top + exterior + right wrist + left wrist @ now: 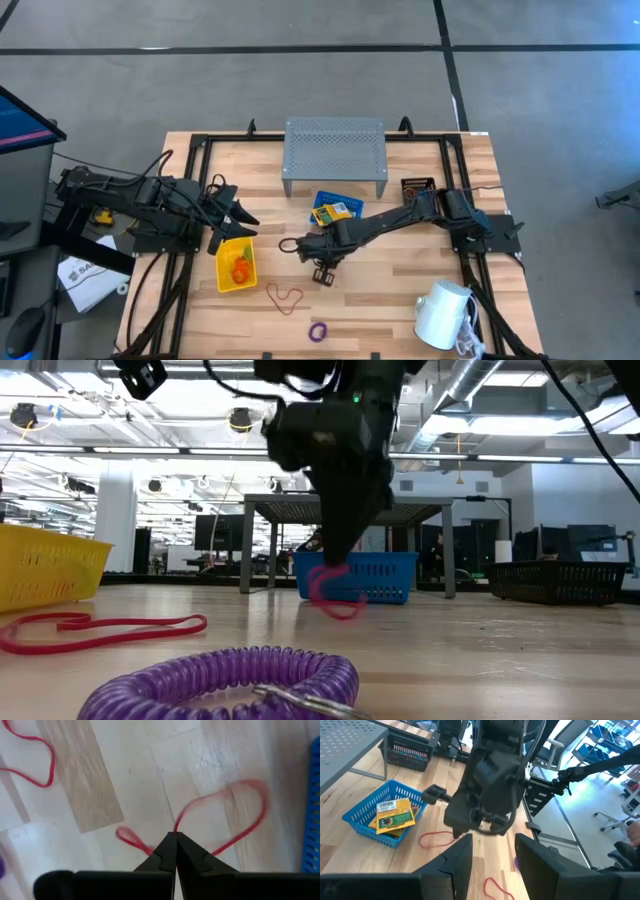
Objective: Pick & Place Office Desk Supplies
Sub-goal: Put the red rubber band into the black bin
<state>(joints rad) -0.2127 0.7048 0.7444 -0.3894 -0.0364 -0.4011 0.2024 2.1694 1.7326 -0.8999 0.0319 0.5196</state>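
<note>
Where the red loop hangs pinched, just in front of the blue bin, the right gripper has its fingers closed tight on the band, most of which droops toward the wooden table. Yellow packets lie inside that blue bin. Farther out, another red loop and a purple coiled loop rest on the boards. Off to the side, the left gripper hovers with fingers parted above the yellow bin.
</note>
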